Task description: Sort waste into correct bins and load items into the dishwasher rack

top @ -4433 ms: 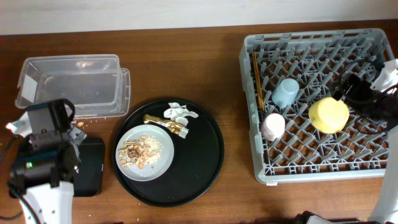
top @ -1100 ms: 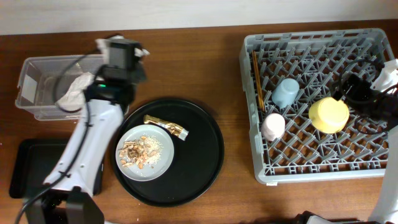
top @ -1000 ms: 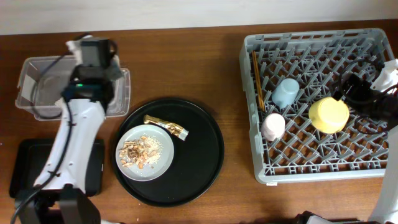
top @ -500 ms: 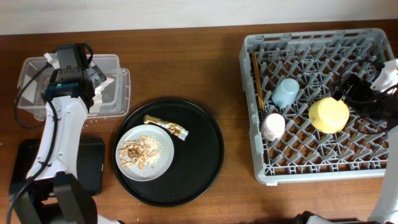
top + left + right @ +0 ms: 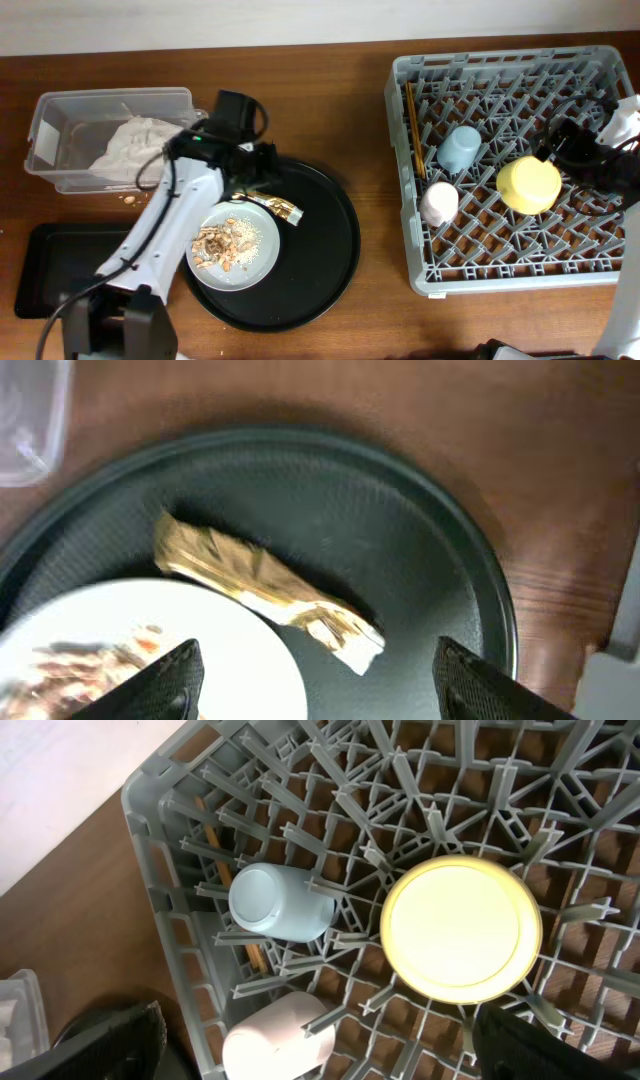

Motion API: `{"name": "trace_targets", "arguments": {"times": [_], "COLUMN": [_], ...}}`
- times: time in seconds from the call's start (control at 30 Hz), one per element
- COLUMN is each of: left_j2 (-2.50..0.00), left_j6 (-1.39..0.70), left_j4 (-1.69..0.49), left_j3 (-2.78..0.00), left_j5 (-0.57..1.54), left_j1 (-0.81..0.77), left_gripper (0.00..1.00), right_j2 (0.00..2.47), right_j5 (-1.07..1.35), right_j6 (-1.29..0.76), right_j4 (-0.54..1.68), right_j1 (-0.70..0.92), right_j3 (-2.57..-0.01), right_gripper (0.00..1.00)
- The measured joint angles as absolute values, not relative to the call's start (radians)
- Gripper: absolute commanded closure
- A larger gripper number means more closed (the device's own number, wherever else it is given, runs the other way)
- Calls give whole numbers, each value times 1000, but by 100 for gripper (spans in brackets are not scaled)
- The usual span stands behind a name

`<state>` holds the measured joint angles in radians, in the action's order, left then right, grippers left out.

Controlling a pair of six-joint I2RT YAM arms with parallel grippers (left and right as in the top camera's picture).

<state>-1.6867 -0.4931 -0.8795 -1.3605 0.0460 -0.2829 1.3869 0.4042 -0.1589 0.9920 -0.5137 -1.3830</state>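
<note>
The left gripper [image 5: 318, 682] hangs open and empty over the gold wrapper [image 5: 262, 590] lying on the round black tray [image 5: 420, 540] at the plate [image 5: 215, 660]'s rim, while the right gripper [image 5: 310, 1042] gapes empty above the racked yellow bowl [image 5: 462, 928].

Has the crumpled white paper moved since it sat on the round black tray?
Yes. The crumpled white paper now lies inside the clear tub, up and left of the round black tray, which has not shifted.

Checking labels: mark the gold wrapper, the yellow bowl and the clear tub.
gold wrapper [image 5: 262, 582], left wrist view, middle of its crumpled foil.
yellow bowl [image 5: 462, 928], right wrist view, centre of its round face.
clear tub [image 5: 110, 96], overhead view, its far rim.
</note>
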Motion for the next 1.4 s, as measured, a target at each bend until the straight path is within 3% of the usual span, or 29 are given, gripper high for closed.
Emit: {"name": "trace_targets", "arguments": {"times": [0.17,0.37,1.4], "left_j2": [-1693,-1769,-1855], "left_j6": [-766,-889,-950], "left_j4": [-780,-750,-692], "left_j3": [-1231,-1221,-1213], "left_j5": [10,10,-8], "left_j1": [-319,-319,-319], "left_gripper": [40,44,45], "right_j2": [1387,1387,1387], "right_j5": [404,404,404], "right_j6": [-159,-158,-159], "right_j4": [992,992,992], "right_j1": [-514,-514,-514], "right_j3": [-1383,-1383,-1383], "right_gripper": [1,1,1]}}
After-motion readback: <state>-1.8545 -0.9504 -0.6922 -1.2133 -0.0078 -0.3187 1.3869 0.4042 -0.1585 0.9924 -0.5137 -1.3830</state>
